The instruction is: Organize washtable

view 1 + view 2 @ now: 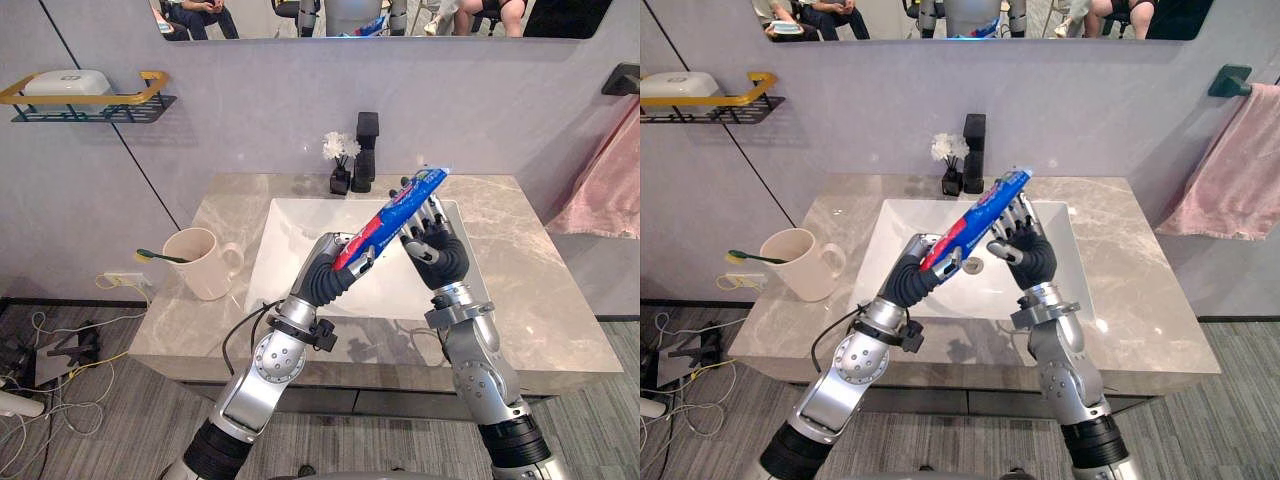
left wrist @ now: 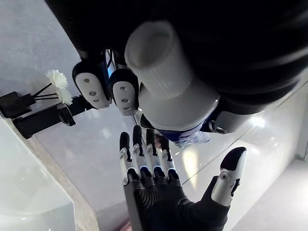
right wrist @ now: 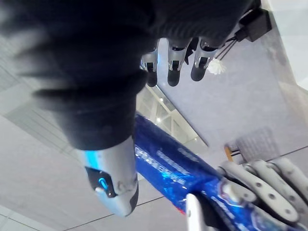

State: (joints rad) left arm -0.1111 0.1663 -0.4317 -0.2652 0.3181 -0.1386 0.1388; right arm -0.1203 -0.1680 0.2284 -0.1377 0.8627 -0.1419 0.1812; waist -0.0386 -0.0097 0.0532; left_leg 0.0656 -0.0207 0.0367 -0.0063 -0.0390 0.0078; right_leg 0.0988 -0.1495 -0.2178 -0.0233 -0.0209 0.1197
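Centre frame: left hand [image 1: 335,270] clamps blue-and-red plastic toothpaste tube [image 1: 400,208]; right hand [image 1: 435,250] spread flat alongside. Handover judged next: right must close.

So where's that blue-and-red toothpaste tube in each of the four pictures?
Left eye view: the tube slants over the sink, its lower end in the left hand, the open right hand at its upper end.
Right eye view: the tube, same slant, centre.
Left wrist view: the tube, white cap foremost, very close.
Right wrist view: the tube, its blue body gripped by the left hand.
Shared landmark: the white flowers.
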